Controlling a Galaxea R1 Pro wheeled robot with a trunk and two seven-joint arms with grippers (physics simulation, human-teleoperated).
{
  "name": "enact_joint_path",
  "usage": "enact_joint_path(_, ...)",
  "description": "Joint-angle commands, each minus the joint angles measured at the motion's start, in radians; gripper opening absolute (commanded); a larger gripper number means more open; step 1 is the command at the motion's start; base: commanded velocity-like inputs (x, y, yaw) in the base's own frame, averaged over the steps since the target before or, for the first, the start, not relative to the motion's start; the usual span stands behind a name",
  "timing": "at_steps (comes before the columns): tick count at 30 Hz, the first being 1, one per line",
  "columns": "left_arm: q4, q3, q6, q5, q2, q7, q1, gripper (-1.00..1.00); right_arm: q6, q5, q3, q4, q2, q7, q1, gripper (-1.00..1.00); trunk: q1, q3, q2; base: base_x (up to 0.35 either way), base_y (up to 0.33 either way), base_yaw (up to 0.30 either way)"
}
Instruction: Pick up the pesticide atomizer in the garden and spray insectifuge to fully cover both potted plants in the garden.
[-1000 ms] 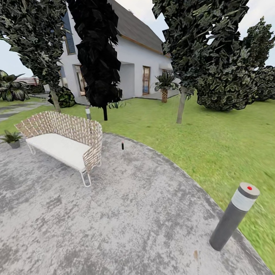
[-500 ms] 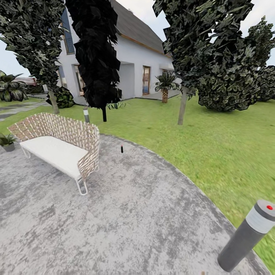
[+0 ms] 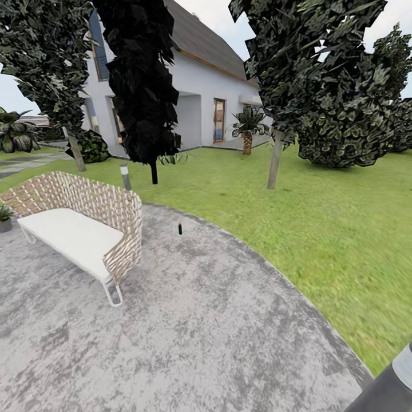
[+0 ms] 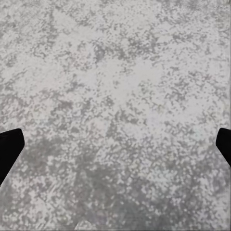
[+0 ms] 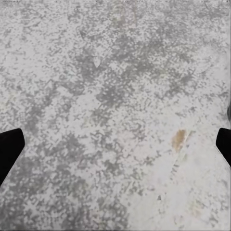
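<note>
We see the pesticide atomizer (image 3: 179,229) standing upright on the paved patio (image 3: 229,320), far ahead at about twelve o'clock, just right of the wicker sofa (image 3: 80,229) and near the lawn (image 3: 320,229) edge. One potted plant (image 3: 4,217) peeks in at nine o'clock. We judge the bottle light, rigid, smooth and easily toppled, so we would take it around its slim body below the trigger head. Both wrist views look down on bare paving: the left claw (image 4: 115,144) and the right claw (image 5: 115,144) are spread wide, holding nothing.
</note>
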Motion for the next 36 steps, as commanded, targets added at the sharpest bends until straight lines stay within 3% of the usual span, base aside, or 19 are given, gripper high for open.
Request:
enact_joint_path(1, 0.001, 0.004, -0.003, 0.0, 0.0, 0.0, -0.001, 1.0, -0.003, 0.0, -0.001, 0.001, 0.0, 0.0, -0.001, 1.0, 0.001, -0.001, 0.0, 0.339, -0.086, 0.0)
enact_joint_path(8, 0.001, 0.009, -0.003, -0.001, 0.0, -0.001, -0.001, 1.0, -0.003, 0.0, -0.001, 0.002, 0.0, 0.0, -0.001, 1.0, 0.001, -0.001, 0.0, 0.339, -0.078, -0.006)
enact_joint_path(17, 0.001, 0.01, -0.003, -0.001, 0.0, -0.001, -0.001, 1.0, -0.003, 0.001, -0.001, 0.002, 0.0, 0.0, -0.001, 1.0, 0.001, -0.001, 0.0, 0.339, -0.043, -0.182)
enact_joint_path(36, 0.001, 0.01, -0.003, -0.001, 0.0, -0.001, -0.001, 1.0, -0.002, 0.001, 0.007, -0.001, -0.001, 0.0, -0.001, 1.0, 0.001, -0.001, 0.0, 0.339, -0.001, -0.008)
